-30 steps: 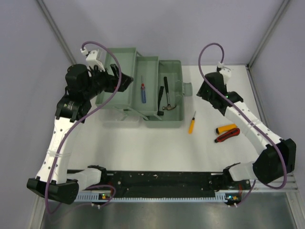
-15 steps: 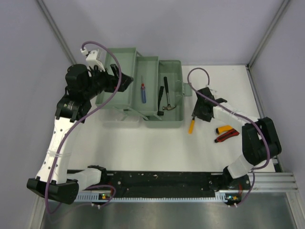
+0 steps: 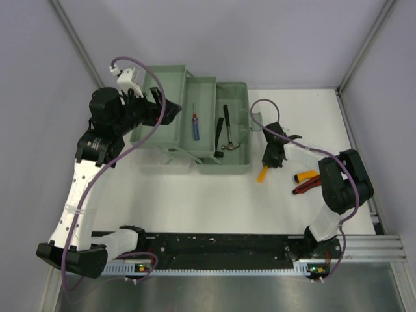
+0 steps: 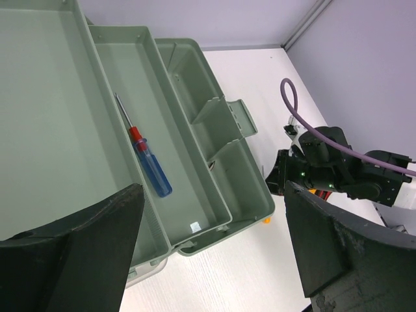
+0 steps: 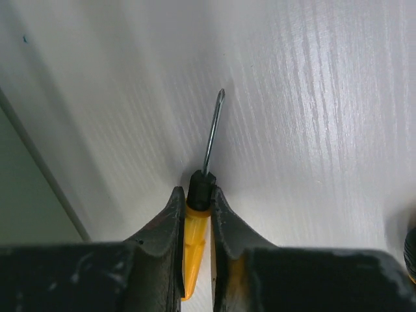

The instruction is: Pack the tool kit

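Centre-right on the surface [image 3: 195,201]: right fingers [image 5: 170,221] pinch yellow screwdriver [image 5: 194,234] at its collar, probably for lifting.
Left fingers [image 4: 78,247] spread wide, empty, over open toolbox [image 3: 224,168] upper left, likely keeping trays reachable.

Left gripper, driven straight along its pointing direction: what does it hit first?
Likely the toolbox: the left gripper has its open jaws facing the middle tray, where the blue screwdriver lies. Depth is unclear, so it might pass over the rim.

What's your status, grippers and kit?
Left gripper open over toolbox. Right gripper shut on yellow screwdriver, on table. Knives unpacked. Nothing blocking.
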